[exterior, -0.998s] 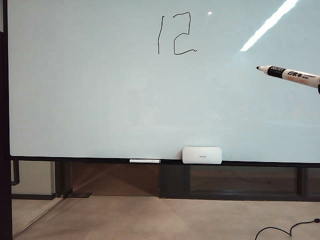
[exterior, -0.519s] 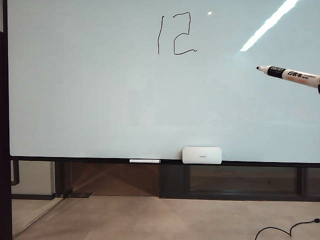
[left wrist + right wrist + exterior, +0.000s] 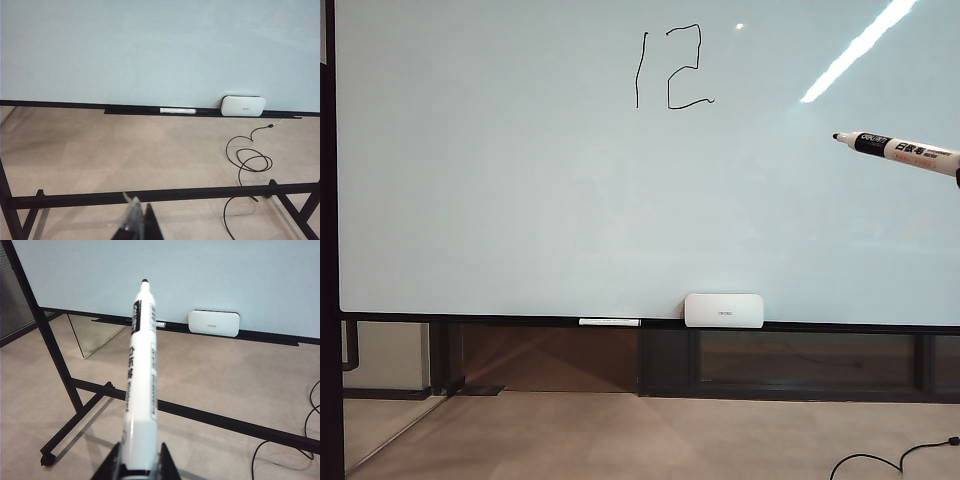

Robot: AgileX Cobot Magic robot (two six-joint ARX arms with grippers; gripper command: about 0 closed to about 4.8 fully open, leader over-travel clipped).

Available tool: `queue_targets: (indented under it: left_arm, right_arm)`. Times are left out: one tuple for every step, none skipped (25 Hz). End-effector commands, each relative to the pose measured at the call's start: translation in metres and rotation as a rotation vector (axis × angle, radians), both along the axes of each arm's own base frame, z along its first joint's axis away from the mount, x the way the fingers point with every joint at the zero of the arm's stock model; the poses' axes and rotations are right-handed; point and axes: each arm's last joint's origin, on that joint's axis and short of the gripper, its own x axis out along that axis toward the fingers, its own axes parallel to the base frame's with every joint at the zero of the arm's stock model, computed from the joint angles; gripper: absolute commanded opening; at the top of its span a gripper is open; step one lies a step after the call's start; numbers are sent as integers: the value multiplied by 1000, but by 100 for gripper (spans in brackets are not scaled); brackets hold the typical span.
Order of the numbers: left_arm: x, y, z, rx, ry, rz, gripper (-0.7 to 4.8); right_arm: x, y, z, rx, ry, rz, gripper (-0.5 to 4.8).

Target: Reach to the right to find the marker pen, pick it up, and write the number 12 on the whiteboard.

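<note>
Whiteboard [image 3: 520, 200] fills nearly the whole wall ahead of me, glossy and pale, with a dark frame along its left and lower edges. Starting at the left, the board is bare. Up around twelve o'clock a hand-drawn "12" [image 3: 672, 68] stands in black line. Straight below it, at six o'clock on the ledge, a thin white stick [image 3: 610, 322] lies flat, and just to its right a small white box [image 3: 724, 310] leans against the board. At about two o'clock a bright streak of ceiling light reflects off the gloss.

Over at three o'clock the pen [image 3: 900, 152] pokes in from the right edge, nearly level, black tip pointing left and its tail a touch lower. Whether the tip touches the board I cannot tell. The right gripper [image 3: 136, 462] has it clamped by the tail end, fingers [image 3: 167, 465] pressed to either side of the barrel, seen in the right wrist view.

The left gripper [image 3: 136, 225] hangs low before the floor [image 3: 150, 150] and the black stand bar [image 3: 160, 195]; only its dark tips show, close together with nothing between them that I can make out. A black cable [image 3: 250, 160] coils on the floor toward the right.
</note>
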Motion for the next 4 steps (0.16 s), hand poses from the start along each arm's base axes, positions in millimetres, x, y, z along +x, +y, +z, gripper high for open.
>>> queue_targets:
  left_arm:
    - [0, 0, 2, -5, -14, -5, -5]
    - [0, 0, 2, -5, -14, -5, -5]
    - [0, 0, 2, -5, -14, -5, -5]
    - [0, 0, 2, -5, -14, -5, -5]
  right_arm:
    - [0, 0, 3, 8, -16, -3, -1]
    - [0, 0, 3, 8, -16, -3, -1]
    - [0, 0, 3, 8, -17, -2, -1]
    - [0, 0, 3, 8, -17, -3, -1]
